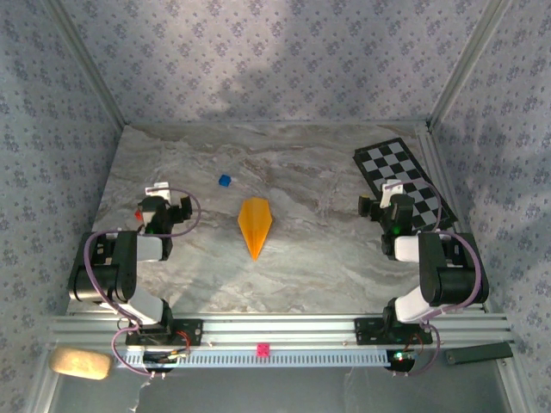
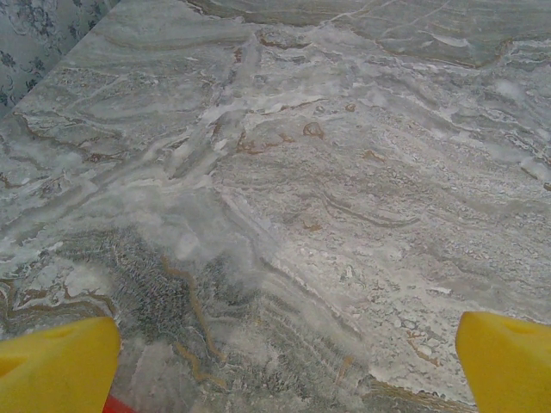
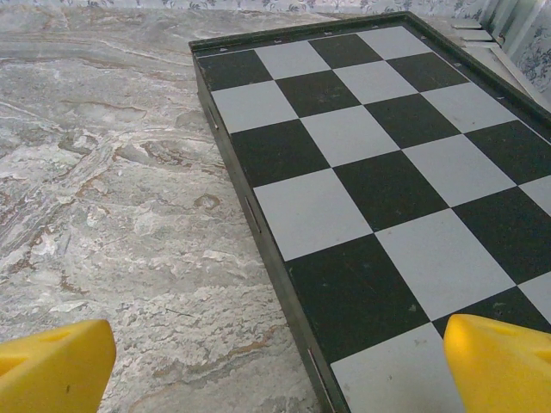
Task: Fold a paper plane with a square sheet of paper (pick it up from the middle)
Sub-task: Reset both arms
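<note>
this looks like a robot test lab, not a home. a grey marble-look table top sits inside a small booth with pale blue flowery walls and thin silver metal posts at the far corners. two white and black robot arms, left and right, are bolted to a long silver metal rail at the near edge, with light purple cables looping around them.

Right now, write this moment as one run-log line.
paper plane: folded, lying mid-table | left gripper: open, over marble table | right gripper: open, over checkered board edge | blue cube: lying apart
</note>
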You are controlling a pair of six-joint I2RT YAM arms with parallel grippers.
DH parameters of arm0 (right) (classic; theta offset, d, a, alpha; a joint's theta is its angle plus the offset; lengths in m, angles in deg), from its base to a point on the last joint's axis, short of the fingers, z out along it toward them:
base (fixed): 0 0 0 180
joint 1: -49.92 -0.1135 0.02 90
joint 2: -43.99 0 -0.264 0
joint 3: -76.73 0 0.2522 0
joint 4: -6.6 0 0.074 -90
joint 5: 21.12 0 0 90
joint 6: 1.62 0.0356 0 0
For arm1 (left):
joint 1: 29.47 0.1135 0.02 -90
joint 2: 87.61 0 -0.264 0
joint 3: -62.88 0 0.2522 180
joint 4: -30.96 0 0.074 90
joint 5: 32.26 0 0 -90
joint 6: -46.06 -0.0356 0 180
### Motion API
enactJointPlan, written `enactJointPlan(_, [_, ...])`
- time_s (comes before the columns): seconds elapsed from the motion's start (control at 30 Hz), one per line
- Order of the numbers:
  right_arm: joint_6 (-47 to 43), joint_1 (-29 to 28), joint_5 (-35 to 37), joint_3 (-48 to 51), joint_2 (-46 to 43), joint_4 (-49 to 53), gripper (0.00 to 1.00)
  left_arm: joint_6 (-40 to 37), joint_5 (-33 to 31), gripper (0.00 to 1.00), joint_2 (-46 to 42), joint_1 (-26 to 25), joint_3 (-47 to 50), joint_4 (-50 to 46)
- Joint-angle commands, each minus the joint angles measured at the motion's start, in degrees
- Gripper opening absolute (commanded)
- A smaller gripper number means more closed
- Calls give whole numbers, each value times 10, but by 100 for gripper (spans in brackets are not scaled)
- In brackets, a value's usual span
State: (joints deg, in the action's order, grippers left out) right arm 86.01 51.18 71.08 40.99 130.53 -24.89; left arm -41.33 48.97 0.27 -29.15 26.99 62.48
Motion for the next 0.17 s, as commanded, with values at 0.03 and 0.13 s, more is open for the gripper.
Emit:
enactJointPlan(0.03, [8, 4, 8, -7, 5, 2, 100, 4, 0, 100, -1, -1, -8, 26])
enactJointPlan(0.13, [7, 4, 8, -6, 5, 0, 100, 4, 0, 100, -2, -1, -7, 26])
